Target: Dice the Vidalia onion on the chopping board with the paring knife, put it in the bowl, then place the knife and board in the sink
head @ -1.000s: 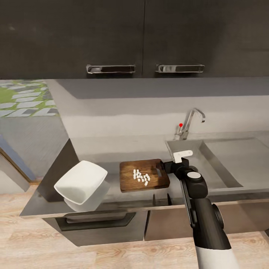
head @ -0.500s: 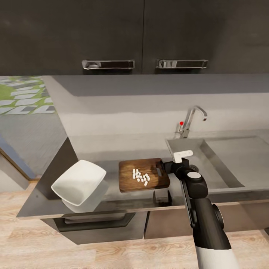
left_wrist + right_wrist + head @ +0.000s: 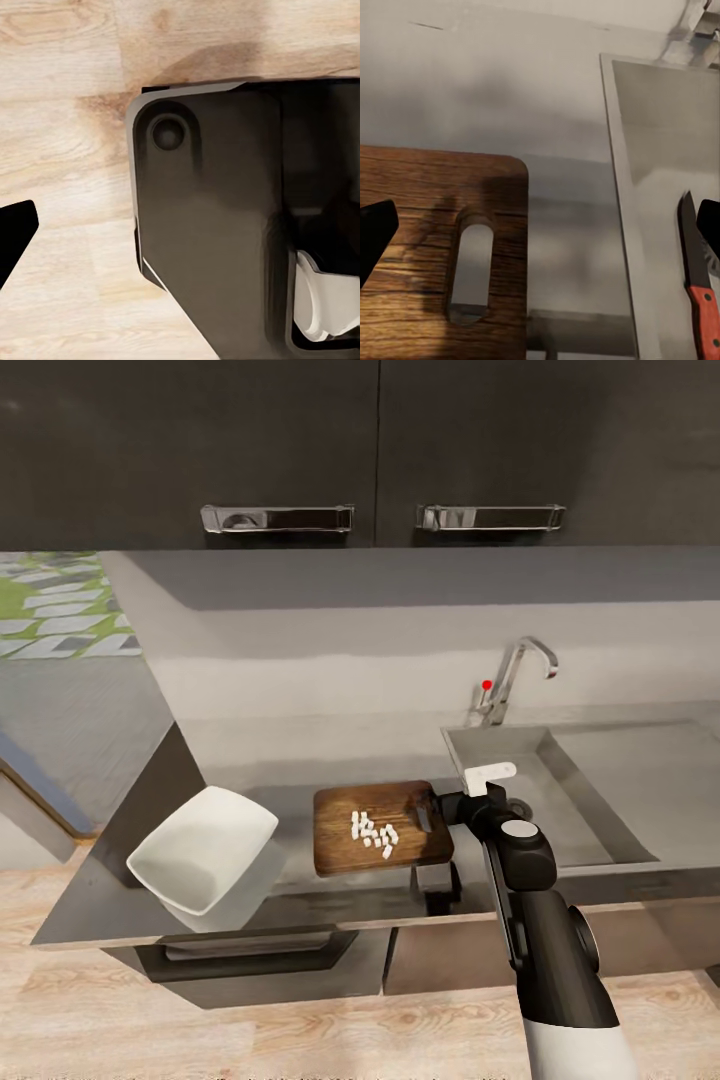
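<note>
The dark-brown chopping board point(image 3: 345, 840) lies on the grey countertop point(image 3: 290, 780) with small white diced onion pieces point(image 3: 372, 832) at its middle. My right gripper point(image 3: 440, 810) hovers open over the board's handle-slot end, beside the sink point(image 3: 585, 800). In the right wrist view the gripper point(image 3: 540, 229) has its fingertips point(image 3: 375, 234) spread wide over the slot point(image 3: 471, 270) of the board point(image 3: 412, 225). The red-handled paring knife point(image 3: 699, 289) lies in the sink basin point(image 3: 660, 150). The white bowl point(image 3: 205, 847) sits at the counter's left end. My left gripper's fingertip point(image 3: 13, 231) hangs over wood floor.
A chrome tap point(image 3: 512, 678) with a red knob point(image 3: 487, 684) stands behind the sink. Dark wall cabinets point(image 3: 380, 450) hang above the counter. The counter ends just left of the bowl. The robot's dark base point(image 3: 217, 225) is below the left wrist.
The whole head picture has shifted a little, so the camera moved. The right gripper stays over the board's slot end. Board, onion pieces and bowl lie as before.
</note>
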Controlling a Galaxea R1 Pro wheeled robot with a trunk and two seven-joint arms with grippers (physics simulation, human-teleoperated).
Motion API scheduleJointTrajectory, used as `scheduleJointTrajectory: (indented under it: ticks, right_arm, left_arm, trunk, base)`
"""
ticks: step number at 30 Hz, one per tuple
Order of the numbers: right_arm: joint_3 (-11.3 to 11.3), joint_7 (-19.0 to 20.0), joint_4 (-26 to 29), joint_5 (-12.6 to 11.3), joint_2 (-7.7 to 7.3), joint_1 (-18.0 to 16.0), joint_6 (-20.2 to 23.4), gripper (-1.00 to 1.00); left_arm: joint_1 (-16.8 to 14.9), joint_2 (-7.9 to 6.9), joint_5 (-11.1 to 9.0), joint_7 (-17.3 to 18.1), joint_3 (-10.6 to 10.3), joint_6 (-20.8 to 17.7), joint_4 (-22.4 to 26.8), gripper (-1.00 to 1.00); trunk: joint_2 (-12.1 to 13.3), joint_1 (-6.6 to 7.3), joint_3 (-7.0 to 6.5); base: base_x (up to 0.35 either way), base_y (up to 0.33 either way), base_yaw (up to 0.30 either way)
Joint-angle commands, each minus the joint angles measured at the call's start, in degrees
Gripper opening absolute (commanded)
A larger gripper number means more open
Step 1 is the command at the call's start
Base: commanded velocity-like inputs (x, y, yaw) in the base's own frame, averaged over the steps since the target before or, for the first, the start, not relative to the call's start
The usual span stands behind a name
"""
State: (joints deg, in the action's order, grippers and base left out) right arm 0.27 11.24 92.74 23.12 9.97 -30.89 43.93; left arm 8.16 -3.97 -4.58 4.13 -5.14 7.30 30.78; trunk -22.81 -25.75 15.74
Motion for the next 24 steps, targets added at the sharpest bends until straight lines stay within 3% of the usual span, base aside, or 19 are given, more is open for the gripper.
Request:
scheduleJointTrajectory:
  ticks: [1, 24]
  right_arm:
    - [-0.01, 0.45, 0.07, 0.61, 0.03, -0.05, 0.24, 1.0]
    - [-0.01, 0.45, 0.07, 0.61, 0.03, -0.05, 0.28, 1.0]
  left_arm:
    - [0.01, -0.07, -0.46, 0.0, -0.31, 0.08, 0.07, 1.0]
    - [0.01, -0.07, -0.44, 0.0, -0.31, 0.07, -0.05, 1.0]
  trunk:
    - [-0.11, -0.03, 0.19]
    - [-0.11, -0.03, 2.34]
  base:
    - [0.002, -0.022, 0.0]
    - [0.025, -0.05, 0.0]
